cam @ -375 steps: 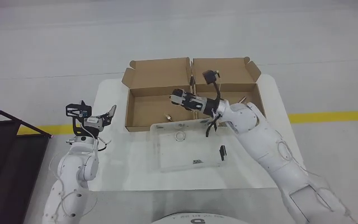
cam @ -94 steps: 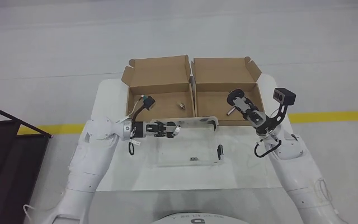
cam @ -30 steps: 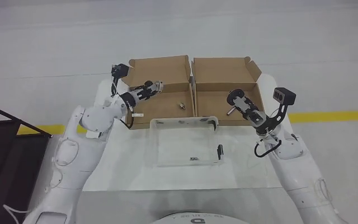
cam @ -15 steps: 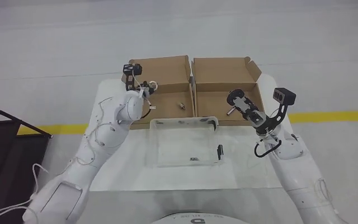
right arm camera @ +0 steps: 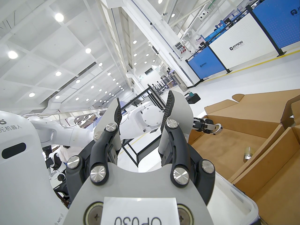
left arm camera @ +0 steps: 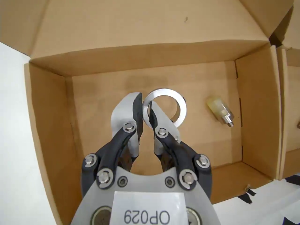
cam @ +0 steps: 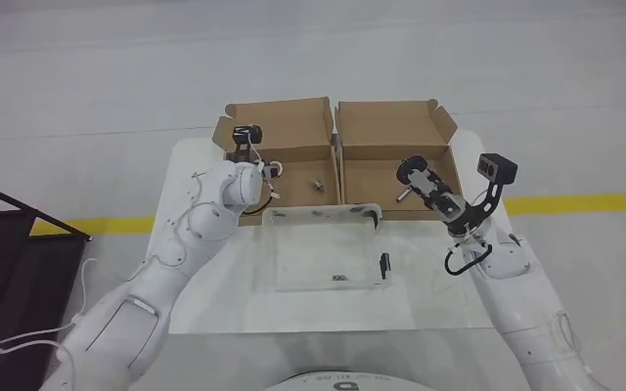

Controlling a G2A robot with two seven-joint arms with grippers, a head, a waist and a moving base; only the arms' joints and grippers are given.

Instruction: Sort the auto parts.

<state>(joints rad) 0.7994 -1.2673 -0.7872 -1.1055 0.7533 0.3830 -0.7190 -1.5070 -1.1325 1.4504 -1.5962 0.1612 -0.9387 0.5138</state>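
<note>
My left pincer point(left arm camera: 145, 104) is clamped on the rim of a metal ring point(left arm camera: 164, 107), one finger outside the rim and one through the hole. The ring is a thick, silver collar type. It hangs inside the left cardboard box point(left arm camera: 51, 122), over the brown floor, nearer the box's middle than its walls. In the right wrist view the same ring point(right arm camera: 218, 127) looks clear of the floor, about level with the box walls.

One part already lies on that box's floor, a small metal fitting with a pale yellowish cap point(left arm camera: 220, 111). It's on its side, beside the ring and not touching it, close to the wall shared with the right cardboard box point(cam: 377, 181).

The right box sits flush against the left one, and both lids are flipped open away from me. A small metal part point(cam: 401, 193) lies on its floor.

My right pincer point(right arm camera: 143, 105) is open, its fingers spread wide with nothing between them. In the top view it is raised over the right box, pointing up and away from the tabletop point(cam: 430, 283).

A clear plastic tray point(cam: 323, 207) sits on the tabletop just in front of both boxes. Two pieces are in it, a short black part point(cam: 388, 264) near the right side and a tiny dark part point(cam: 339, 278) near the front edge, well apart. I can't tell what kind either one is.
</note>
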